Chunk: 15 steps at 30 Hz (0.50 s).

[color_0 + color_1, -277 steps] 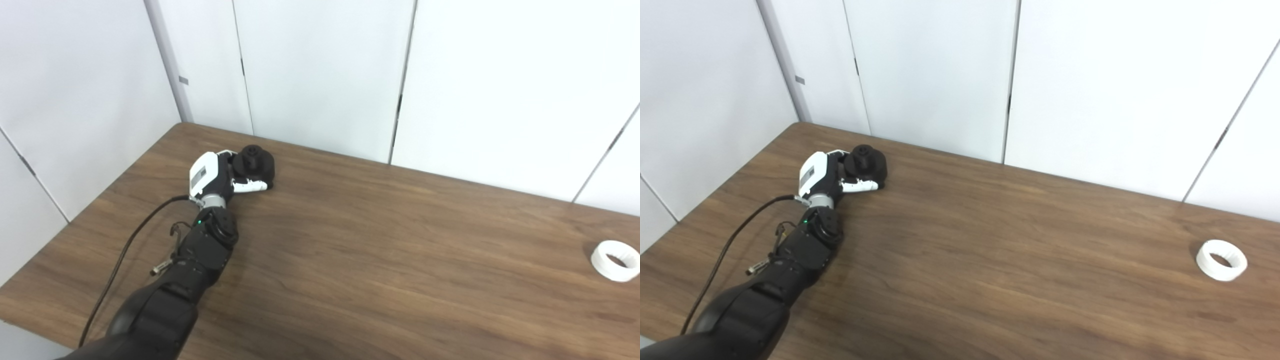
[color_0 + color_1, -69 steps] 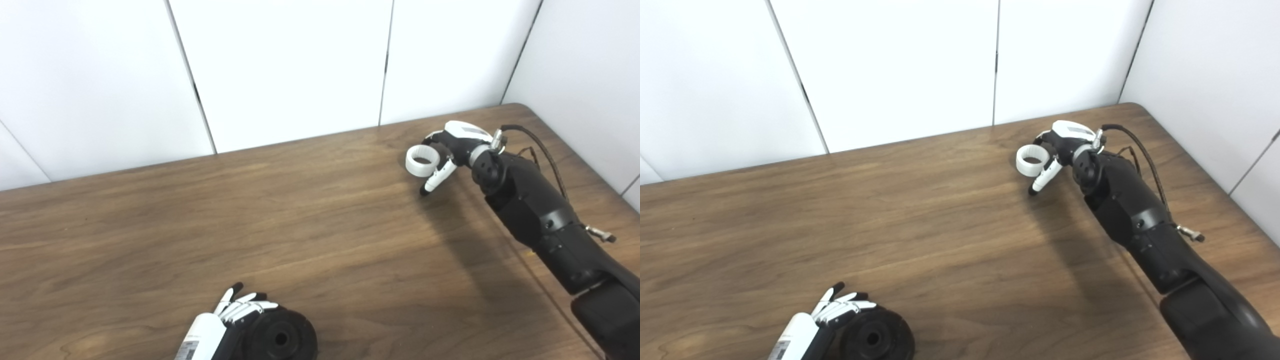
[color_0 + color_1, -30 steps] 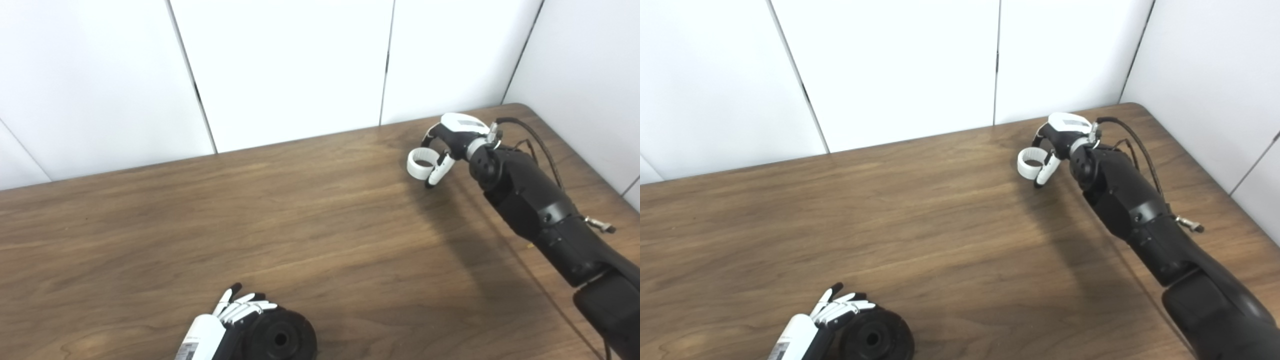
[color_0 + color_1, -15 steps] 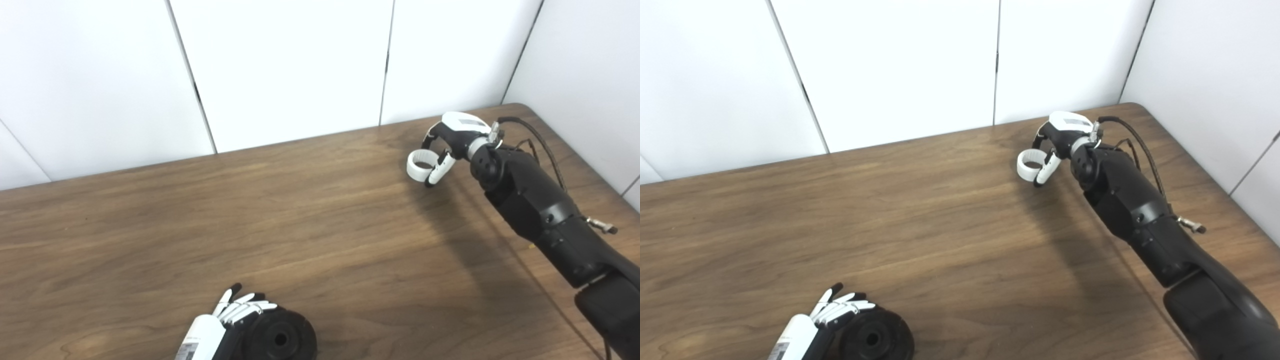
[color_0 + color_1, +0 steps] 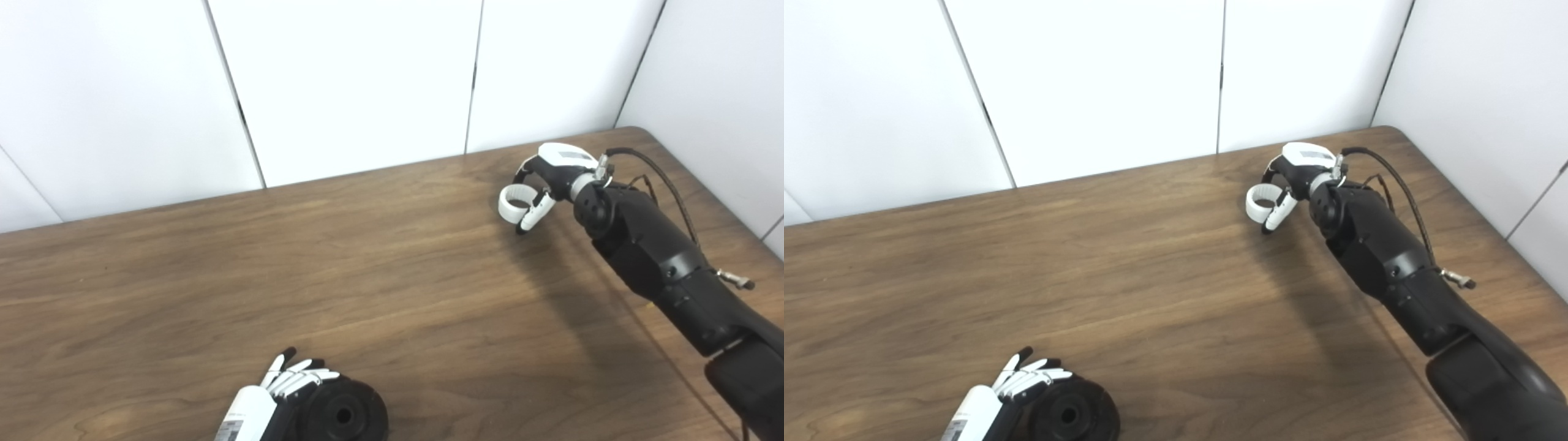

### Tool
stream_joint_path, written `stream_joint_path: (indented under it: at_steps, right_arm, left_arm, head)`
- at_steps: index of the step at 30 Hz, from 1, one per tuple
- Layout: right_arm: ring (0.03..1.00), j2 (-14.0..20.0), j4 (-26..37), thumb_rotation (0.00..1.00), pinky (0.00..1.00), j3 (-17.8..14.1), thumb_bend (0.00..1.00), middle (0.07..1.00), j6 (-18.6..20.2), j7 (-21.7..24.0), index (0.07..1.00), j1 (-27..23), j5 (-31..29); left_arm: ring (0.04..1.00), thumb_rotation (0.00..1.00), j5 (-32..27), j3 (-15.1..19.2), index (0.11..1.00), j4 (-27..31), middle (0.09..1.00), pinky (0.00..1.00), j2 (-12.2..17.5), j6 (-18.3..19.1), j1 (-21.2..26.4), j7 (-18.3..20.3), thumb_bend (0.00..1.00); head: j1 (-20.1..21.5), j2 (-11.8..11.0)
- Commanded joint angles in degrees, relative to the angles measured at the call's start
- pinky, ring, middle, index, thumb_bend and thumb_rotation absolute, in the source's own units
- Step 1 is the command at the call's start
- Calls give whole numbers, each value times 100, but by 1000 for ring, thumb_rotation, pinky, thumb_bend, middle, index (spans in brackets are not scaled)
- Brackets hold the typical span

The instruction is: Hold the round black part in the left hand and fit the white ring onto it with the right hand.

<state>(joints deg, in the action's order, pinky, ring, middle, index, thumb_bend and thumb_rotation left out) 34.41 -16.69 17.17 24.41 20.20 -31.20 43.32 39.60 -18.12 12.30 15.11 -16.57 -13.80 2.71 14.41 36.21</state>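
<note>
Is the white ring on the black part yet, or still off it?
Off. The white ring is in the right hand at the table's far right; the black part sits in the left hand near the bottom edge.

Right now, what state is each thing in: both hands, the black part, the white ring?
Left hand: at the bottom edge, fingers against the round black part; whether it grips cannot be told.
Round black part: near the table's front edge, centre hole facing the camera, no ring on it.
Right hand: shut on the white ring, far right.
White ring: held in the right hand, apart from the black part.
</note>
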Motion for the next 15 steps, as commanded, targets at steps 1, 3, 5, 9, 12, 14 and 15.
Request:
stream_joint_path:
  at_steps: [1, 3, 5, 9, 12, 14, 15]
  right_arm:
    - [921, 133, 104, 175, 985, -22, 848, 869, -58, -77, 699, -295, 76]
    - [920, 134, 110, 167, 984, -24, 845, 867, -52, -79, 694, -292, 70]
    - [920, 141, 113, 160, 987, -21, 837, 864, -60, -73, 686, -293, 63]
    - [922, 138, 78, 156, 997, -22, 826, 861, -60, -80, 674, -304, 53]
    - [921, 124, 62, 146, 998, -40, 818, 857, -49, -114, 660, -297, 45]
    - [919, 106, 56, 139, 1000, -81, 671, 851, -52, -164, 570, -283, 11]
    - [918, 95, 56, 139, 1000, -115, 641, 850, -68, -206, 555, -270, -20]
  left_arm:
    - [857, 64, 63, -56, 484, -150, 760, 1000, 35, 60, -216, 38, 522]
    - [858, 64, 75, -57, 484, -151, 761, 1000, 30, 59, -218, 29, 523]
    - [859, 64, 86, -60, 484, -148, 762, 1000, 31, 62, -220, 32, 523]
    - [867, 63, 33, -53, 484, -135, 766, 1000, 29, 97, -226, 73, 522]
    - [869, 62, 10, -51, 484, -151, 767, 1000, 33, 69, -220, 64, 522]
    - [871, 62, -8, -50, 484, -154, 769, 1000, 33, 62, -217, 66, 522]
    - [871, 62, -10, -49, 484, -152, 769, 1000, 31, 67, -216, 70, 523]
  head:
    - [-15, 10]
    - [-28, 14]
    - [-41, 20]
    - [-41, 20]
    - [-41, 20]
    - [-44, 40]
    - [-44, 40]
